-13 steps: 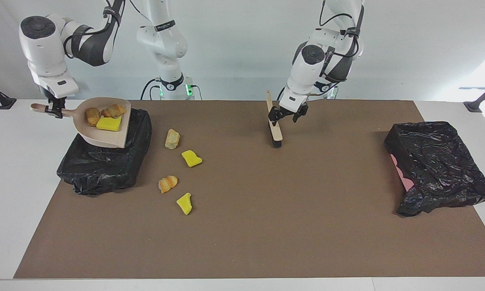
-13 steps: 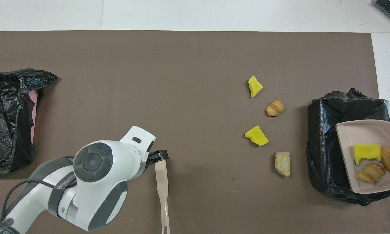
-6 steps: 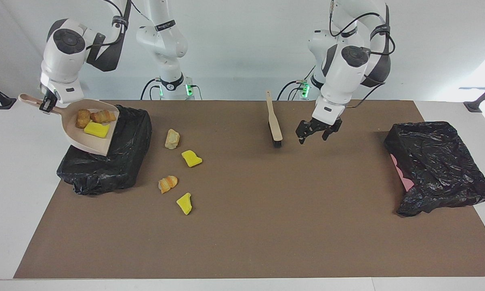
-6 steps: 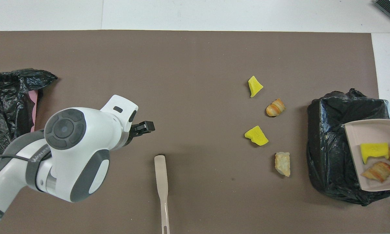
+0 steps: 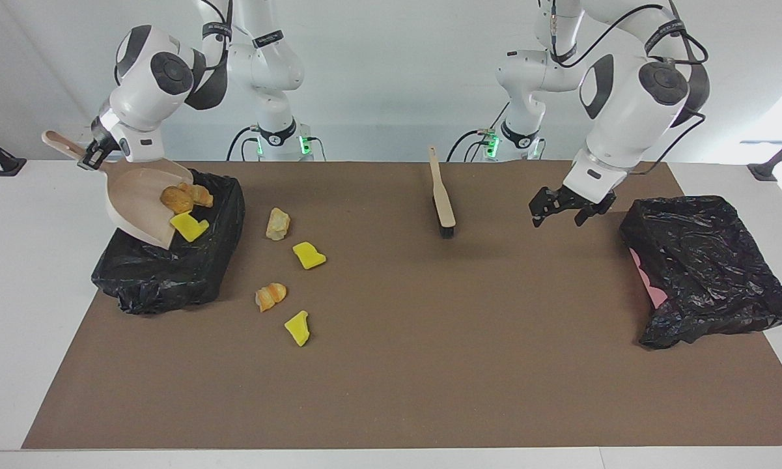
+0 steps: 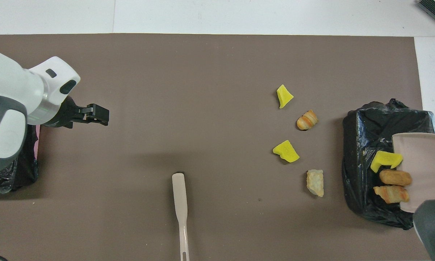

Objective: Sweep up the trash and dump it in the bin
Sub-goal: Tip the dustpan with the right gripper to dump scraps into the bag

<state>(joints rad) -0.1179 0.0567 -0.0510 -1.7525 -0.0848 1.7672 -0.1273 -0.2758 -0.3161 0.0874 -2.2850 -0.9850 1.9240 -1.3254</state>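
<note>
My right gripper [image 5: 94, 156] is shut on the handle of the beige dustpan [image 5: 137, 195], which tilts steeply over the black-lined bin [image 5: 169, 273] at the right arm's end. Three bits of trash hang at its lower lip: a yellow chunk [image 5: 189, 226] [image 6: 385, 160] and two bread lumps [image 5: 177, 198] [image 6: 394, 177]. Several more bits of trash lie on the brown mat beside the bin, among them a pale lump [image 5: 277, 223] and a yellow chunk [image 5: 308, 255]. My left gripper [image 5: 560, 218] [image 6: 97, 115] hangs open and holds nothing, over the mat.
The beige brush [image 5: 443, 195] [image 6: 180, 203] lies on the mat near the robots, untouched. A second black bag [image 5: 703, 260] with pink showing at its edge sits at the left arm's end, close to my left gripper.
The right gripper has tipped the dustpan, and the three bits have slid to its lip over the bin. The left gripper has moved away from the brush toward the second bag.
</note>
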